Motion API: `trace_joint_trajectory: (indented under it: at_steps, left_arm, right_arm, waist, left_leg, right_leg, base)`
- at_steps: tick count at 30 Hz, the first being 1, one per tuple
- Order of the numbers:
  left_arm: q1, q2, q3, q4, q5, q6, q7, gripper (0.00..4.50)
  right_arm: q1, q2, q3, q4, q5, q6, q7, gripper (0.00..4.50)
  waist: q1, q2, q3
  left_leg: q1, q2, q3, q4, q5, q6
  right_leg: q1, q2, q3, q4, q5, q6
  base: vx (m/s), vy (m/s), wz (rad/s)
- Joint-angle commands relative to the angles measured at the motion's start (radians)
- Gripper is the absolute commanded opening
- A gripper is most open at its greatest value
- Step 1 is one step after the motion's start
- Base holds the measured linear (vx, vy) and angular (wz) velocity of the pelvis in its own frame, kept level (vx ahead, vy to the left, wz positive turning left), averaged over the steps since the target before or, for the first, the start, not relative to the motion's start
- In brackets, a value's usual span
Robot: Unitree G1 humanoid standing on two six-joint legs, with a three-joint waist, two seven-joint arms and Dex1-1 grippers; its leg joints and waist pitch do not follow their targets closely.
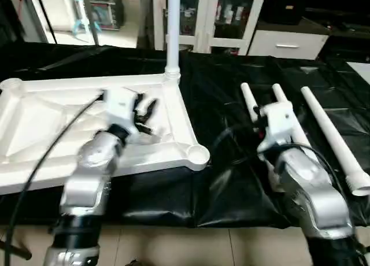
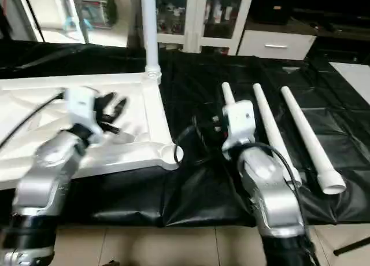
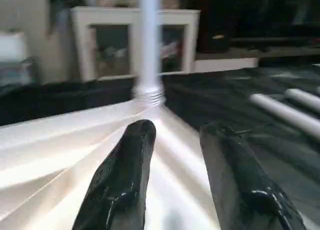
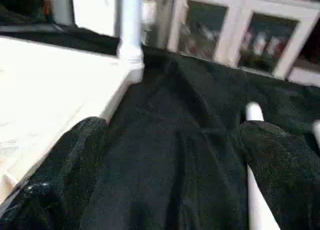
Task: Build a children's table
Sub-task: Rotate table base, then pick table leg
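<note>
The white table top (image 1: 34,121) lies upside down on the left, ribs showing. One white leg (image 1: 172,34) stands upright in its far right corner socket. The near right corner socket (image 1: 198,155) is empty. My left gripper (image 1: 147,117) hovers over the top's right part, open with nothing between its fingers (image 3: 125,170), pointing toward the standing leg (image 3: 148,45). Three more legs (image 1: 332,136) lie side by side on the black cloth at the right. My right gripper (image 4: 175,125) is open above the cloth between the top and those legs, and the tip of the nearest leg (image 4: 253,111) lies beside one finger.
Black cloth (image 1: 225,104) covers the work surface, creased in places. White glass-door cabinets (image 1: 231,17) stand behind it. A black cable (image 1: 52,141) runs along my left arm across the table top. Tiled floor (image 1: 191,246) shows at the near edge.
</note>
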Motion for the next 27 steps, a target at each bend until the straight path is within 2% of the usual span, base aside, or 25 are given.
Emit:
trace_joint_trajectory:
  at_steps: [1,2,3,4,5,6,7,8,9,10,11,14,15,16,17,19,20,21,22,23,24,25,26,27]
  left_arm:
    - [0.012,0.006,0.016,-0.030,-0.004,0.038,0.017,1.84]
    - [0.023,0.007,0.023,-0.046,-0.014,0.053,0.012,1.84]
    - [0.039,-0.012,0.043,-0.070,-0.034,0.095,0.031,1.84]
    - [0.054,-0.030,0.052,-0.080,-0.048,0.110,0.052,1.84]
    - [0.064,-0.041,0.055,-0.086,-0.057,0.119,0.070,1.84]
    - [0.064,-0.041,0.055,-0.086,-0.057,0.119,0.070,1.84]
    - [0.096,-0.025,0.022,-0.155,-0.050,0.155,0.056,1.84]
    - [0.107,-0.020,0.018,-0.184,-0.060,0.168,0.047,1.84]
    - [0.116,0.019,0.021,-0.238,-0.082,0.200,0.005,1.84]
    - [0.115,0.036,0.009,-0.239,-0.072,0.189,-0.014,1.84]
    - [0.115,0.036,0.009,-0.239,-0.072,0.189,-0.014,1.84]
    - [0.085,0.055,-0.017,-0.233,-0.046,0.221,-0.016,1.84]
    - [0.073,0.081,-0.045,-0.232,-0.038,0.240,-0.047,1.84]
    - [0.063,0.120,-0.091,-0.228,-0.046,0.230,-0.118,1.84]
    - [0.062,0.122,-0.093,-0.228,-0.049,0.230,-0.122,1.84]
    - [0.052,0.135,-0.107,-0.243,-0.089,0.254,-0.161,1.84]
    - [0.050,0.140,-0.110,-0.248,-0.096,0.262,-0.167,2.13]
    - [0.045,0.150,-0.119,-0.260,-0.120,0.282,-0.194,2.13]
    - [0.041,0.171,-0.128,-0.279,-0.151,0.320,-0.225,2.18]
    - [0.037,0.188,-0.136,-0.292,-0.174,0.353,-0.250,2.29]
    - [0.030,0.203,-0.145,-0.303,-0.184,0.373,-0.271,2.29]
    - [0.022,0.209,-0.153,-0.296,-0.188,0.376,-0.290,2.42]
    - [0.020,0.202,-0.154,-0.295,-0.198,0.373,-0.300,2.53]
    - [0.018,0.198,-0.155,-0.294,-0.206,0.369,-0.307,2.53]
  right_arm:
    - [0.006,0.047,-0.019,-0.003,0.076,0.039,0.002,4.50]
    - [0.007,0.082,-0.036,-0.011,0.104,0.056,-0.021,4.50]
    - [0.005,0.093,-0.032,-0.022,0.060,0.049,-0.074,4.50]
    - [0.009,0.093,-0.025,-0.037,0.050,0.064,-0.084,4.50]
    - [0.011,0.091,-0.020,-0.047,0.048,0.076,-0.086,4.50]
    - [0.011,0.091,-0.020,-0.047,0.048,0.076,-0.086,4.50]
    - [0.038,0.043,-0.013,-0.083,0.044,0.082,-0.047,4.50]
    - [0.048,0.028,-0.016,-0.092,0.050,0.093,-0.034,4.50]
    - [0.053,-0.012,-0.004,-0.113,0.023,0.081,-0.006,4.50]
    - [0.050,-0.017,-0.004,-0.115,0.026,0.081,0.006,4.50]
    - [0.050,-0.017,-0.004,-0.115,0.026,0.081,0.006,4.50]
    - [0.015,-0.028,-0.026,-0.105,0.020,0.155,-0.012,4.50]
    - [-0.016,-0.039,-0.035,-0.089,0.016,0.187,-0.024,4.50]
    - [-0.073,-0.044,-0.052,-0.053,0.025,0.236,-0.048,4.50]
    - [-0.076,-0.044,-0.054,-0.050,0.027,0.238,-0.049,4.50]
    - [-0.121,-0.055,-0.068,-0.020,0.046,0.271,-0.050,4.50]
    - [-0.130,-0.059,-0.069,-0.013,0.049,0.276,-0.048,4.50]
    - [-0.147,-0.071,-0.065,0.001,0.053,0.277,-0.032,4.50]
    - [-0.168,-0.080,-0.060,0.029,0.042,0.284,-0.027,4.50]
    - [-0.186,-0.084,-0.057,0.058,0.027,0.282,-0.028,4.50]
    - [-0.205,-0.087,-0.060,0.083,0.018,0.291,-0.030,4.50]
    - [-0.227,-0.092,-0.059,0.124,0.004,0.298,-0.033,4.50]
    - [-0.239,-0.100,-0.056,0.151,-0.006,0.301,-0.034,4.50]
    - [-0.249,-0.106,-0.053,0.168,-0.011,0.310,-0.035,4.50]
  waist:
    - [-0.010,0.018,-0.061]
    - [-0.012,0.017,-0.067]
    - [-0.006,0.046,-0.069]
    - [-0.013,0.006,-0.068]
    - [-0.008,0.016,-0.063]
    - [-0.008,0.016,-0.062]
    - [-0.001,0.004,-0.049]
    - [0.003,0.007,-0.055]
    - [0.003,0.022,-0.056]
    - [0.004,0.024,-0.057]
    - [0.002,0.017,-0.055]
    - [0.002,0.022,-0.050]
    - [-0.005,-0.027,-0.051]
    - [0.006,-0.002,-0.051]
    - [0.002,-0.007,-0.053]
    - [0.001,0.005,-0.051]
    - [0.001,-0.001,-0.052]
    - [0.002,-0.020,-0.055]
    - [0.010,-0.023,-0.059]
    - [0.009,-0.018,-0.058]
    - [0.009,-0.018,-0.058]
    - [0.009,-0.036,-0.059]
    - [0.008,-0.039,-0.057]
    - [0.010,-0.033,-0.056]
  left_leg:
    - [0.008,0.050,-0.027,-0.072,-0.160,-0.010]
    - [0.007,0.050,-0.029,-0.068,-0.126,0.001]
    - [0.007,0.049,-0.034,-0.066,-0.104,0.000]
    - [0.000,0.051,-0.030,-0.063,-0.053,0.010]
    - [0.005,0.050,-0.024,-0.062,-0.056,0.020]
    - [0.003,0.049,-0.024,-0.063,-0.066,0.022]
    - [-0.003,0.050,-0.027,-0.072,-0.105,0.023]
    - [0.003,0.052,-0.028,-0.070,-0.117,0.019]
    - [0.007,0.056,-0.030,-0.071,-0.127,0.000]
    - [0.008,0.052,-0.030,-0.071,-0.140,-0.014]
    - [0.006,0.048,-0.029,-0.074,-0.163,-0.015]
    - [0.008,0.049,-0.030,-0.077,-0.213,-0.025]
    - [0.006,0.049,-0.024,-0.076,-0.211,-0.016]
    - [0.010,0.047,-0.030,-0.077,-0.186,-0.016]
    - [0.009,0.046,-0.029,-0.074,-0.163,-0.020]
    - [0.013,0.046,-0.026,-0.074,-0.165,-0.044]
    - [0.010,0.046,-0.027,-0.074,-0.164,-0.047]
    - [0.009,0.046,-0.024,-0.072,-0.148,-0.044]
    - [0.006,0.044,-0.027,-0.069,-0.109,-0.033]
    - [0.007,0.044,-0.023,-0.066,-0.085,-0.029]
    - [0.008,0.044,-0.022,-0.066,-0.080,-0.031]
    - [0.008,0.043,-0.020,-0.064,-0.060,-0.024]
    - [0.008,0.042,-0.018,-0.064,-0.058,-0.020]
    - [0.010,0.043,-0.017,-0.064,-0.062,-0.024]
  right_leg:
    - [0.037,-0.049,0.054,-0.068,-0.025,-0.162]
    - [0.042,-0.052,0.054,-0.060,0.027,-0.176]
    - [0.040,-0.054,0.052,-0.055,0.059,-0.183]
    - [0.045,-0.050,0.052,-0.047,0.113,-0.201]
    - [0.038,-0.049,0.052,-0.054,0.103,-0.207]
    - [0.039,-0.048,0.052,-0.056,0.085,-0.205]
    - [0.041,-0.051,0.052,-0.060,0.021,-0.184]
    - [0.043,-0.053,0.052,-0.061,0.001,-0.174]
    - [0.040,-0.053,0.051,-0.060,-0.003,-0.164]
    - [0.039,-0.047,0.049,-0.063,-0.005,-0.155]
    - [0.038,-0.047,0.050,-0.067,-0.024,-0.150]
    - [0.036,-0.051,0.053,-0.074,-0.099,-0.147]
    - [0.037,-0.048,0.053,-0.082,-0.137,-0.132]
    - [0.034,-0.053,0.054,-0.074,-0.170,-0.125]
    - [0.031,-0.052,0.055,-0.068,-0.171,-0.119]
    - [0.024,-0.049,0.054,-0.070,-0.143,-0.118]
    - [0.028,-0.048,0.054,-0.067,-0.127,-0.118]
    - [0.031,-0.049,0.053,-0.064,-0.095,-0.122]
    - [0.037,-0.055,0.053,-0.053,-0.070,-0.132]
    - [0.032,-0.053,0.054,-0.053,-0.041,-0.140]
    - [0.031,-0.051,0.053,-0.052,-0.032,-0.145]
    - [0.034,-0.049,0.052,-0.049,-0.021,-0.151]
    - [0.032,-0.049,0.053,-0.050,-0.028,-0.153]
    - [0.031,-0.050,0.054,-0.052,-0.045,-0.156]
  base:
    - [0.000,0.000,0.00]
    - [0.000,0.000,0.00]
    - [0.000,0.000,0.00]
    - [0.000,0.000,0.00]
    - [0.000,0.000,0.00]
    - [0.000,0.000,0.00]
    - [0.000,0.000,0.00]
    - [0.000,0.000,0.00]
    - [0.000,0.000,0.00]
    - [0.000,0.000,0.00]
    - [0.000,0.000,0.00]
    - [0.000,0.000,0.00]
    - [0.000,0.000,0.00]
    - [0.000,0.000,0.00]
    - [0.000,0.000,0.00]
    - [0.000,0.000,0.00]
    - [0.000,0.000,0.00]
    - [0.000,0.000,0.00]
    - [0.000,0.000,0.00]
    - [0.000,0.000,0.00]
    - [0.000,0.000,0.00]
    - [0.000,0.000,0.00]
    - [0.000,0.000,0.00]
    - [0.000,0.000,0.00]
